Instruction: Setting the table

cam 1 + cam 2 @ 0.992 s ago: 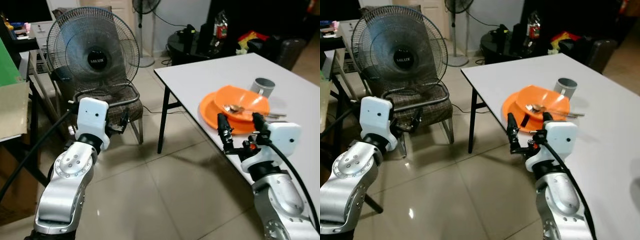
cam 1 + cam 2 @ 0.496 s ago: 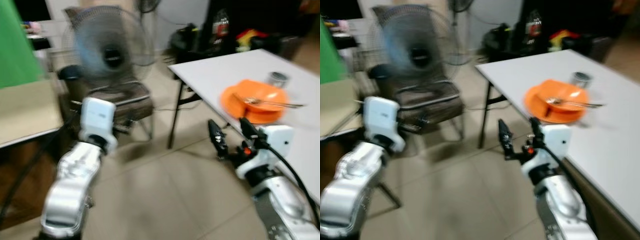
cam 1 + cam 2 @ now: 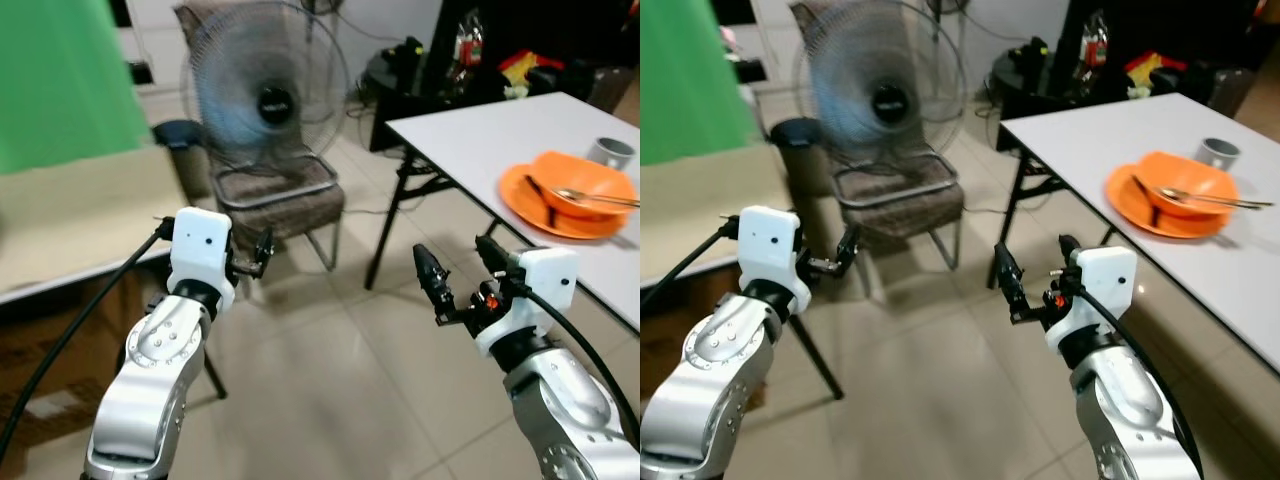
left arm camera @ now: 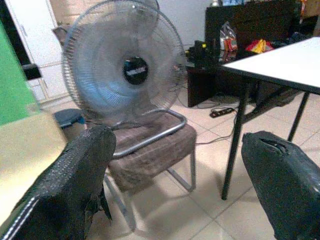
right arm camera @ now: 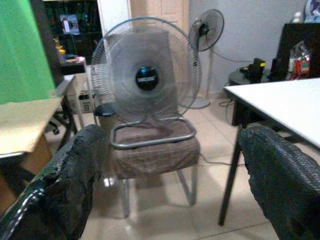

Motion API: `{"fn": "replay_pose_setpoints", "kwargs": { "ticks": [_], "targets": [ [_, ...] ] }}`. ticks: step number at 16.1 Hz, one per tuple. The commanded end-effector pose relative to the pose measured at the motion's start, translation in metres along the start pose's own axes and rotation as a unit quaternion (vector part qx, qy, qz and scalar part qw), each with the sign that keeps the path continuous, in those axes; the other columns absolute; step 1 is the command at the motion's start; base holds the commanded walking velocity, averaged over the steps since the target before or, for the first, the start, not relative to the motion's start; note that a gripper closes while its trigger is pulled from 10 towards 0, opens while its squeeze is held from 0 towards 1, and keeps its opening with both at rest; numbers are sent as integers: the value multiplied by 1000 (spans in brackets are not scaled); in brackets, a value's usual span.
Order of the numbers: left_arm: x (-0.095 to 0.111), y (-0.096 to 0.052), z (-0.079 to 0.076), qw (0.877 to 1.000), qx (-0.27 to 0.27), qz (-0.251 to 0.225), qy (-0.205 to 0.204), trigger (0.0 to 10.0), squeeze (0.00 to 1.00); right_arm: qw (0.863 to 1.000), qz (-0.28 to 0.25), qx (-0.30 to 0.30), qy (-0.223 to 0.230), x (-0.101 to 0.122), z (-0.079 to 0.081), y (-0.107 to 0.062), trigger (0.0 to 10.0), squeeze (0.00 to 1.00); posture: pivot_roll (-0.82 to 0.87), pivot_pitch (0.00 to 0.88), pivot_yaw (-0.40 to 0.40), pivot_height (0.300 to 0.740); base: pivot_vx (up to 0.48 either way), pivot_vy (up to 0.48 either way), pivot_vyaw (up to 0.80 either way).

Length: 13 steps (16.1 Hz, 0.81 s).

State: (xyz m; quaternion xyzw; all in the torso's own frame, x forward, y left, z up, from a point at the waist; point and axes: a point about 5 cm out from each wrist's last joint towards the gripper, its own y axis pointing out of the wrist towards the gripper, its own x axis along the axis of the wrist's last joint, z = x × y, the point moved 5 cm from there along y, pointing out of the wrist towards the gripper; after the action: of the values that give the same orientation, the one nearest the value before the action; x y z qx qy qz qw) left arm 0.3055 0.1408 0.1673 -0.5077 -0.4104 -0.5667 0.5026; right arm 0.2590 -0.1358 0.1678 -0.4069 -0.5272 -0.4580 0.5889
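On the white table [image 3: 470, 135] at the right lies an orange plate [image 3: 548, 205] with an orange bowl [image 3: 583, 176] on it. A metal spoon [image 3: 600, 197] rests across the bowl, and a dark utensil lies on the plate. A grey cup [image 3: 608, 152] stands just behind them. My right gripper [image 3: 458, 280] is open and empty, held over the floor to the left of the table's near edge. My left gripper [image 3: 258, 255] is raised at the left, open and empty, its fingers [image 4: 75, 185] spread wide and pointing at the chair.
A large fan [image 3: 265, 100] stands on a chair [image 3: 285, 205] ahead. A beige tabletop [image 3: 70, 215] and a green screen [image 3: 60, 80] are at the left. A dark low table [image 3: 420, 75] with bottles is behind. Tiled floor [image 3: 330, 380] lies open between the arms.
The camera has swung left, so the table and dishes now sit further right and the green screen has come in. My right gripper is now farther from the plate, over the floor.
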Motion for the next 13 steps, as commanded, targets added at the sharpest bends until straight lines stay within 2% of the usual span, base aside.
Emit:
{"fn": "replay_pose_setpoints", "kwargs": {
  "ticks": [1,5,9,13],
  "targets": [
    [1,-2,6,1000,13,0,6,10000,0,1000,-3,11,5,3,4,2,10000,0,25,0,-46,740,0,334,0],
    [2,-2,7,1000,14,-2,7,10000,0,1000,-2,14,2,2,5,3,10000,0,26,0,-45,740,0,337,0],
    [9,0,4,1000,8,-19,-3,10000,0,1000,5,13,-4,0,5,4,10000,0,27,0,-42,740,0,0,0],
    [10,1,3,1000,2,-21,5,10000,0,1000,6,20,-11,0,6,6,10000,0,29,0,-44,740,0,0,800]
  ]
}}
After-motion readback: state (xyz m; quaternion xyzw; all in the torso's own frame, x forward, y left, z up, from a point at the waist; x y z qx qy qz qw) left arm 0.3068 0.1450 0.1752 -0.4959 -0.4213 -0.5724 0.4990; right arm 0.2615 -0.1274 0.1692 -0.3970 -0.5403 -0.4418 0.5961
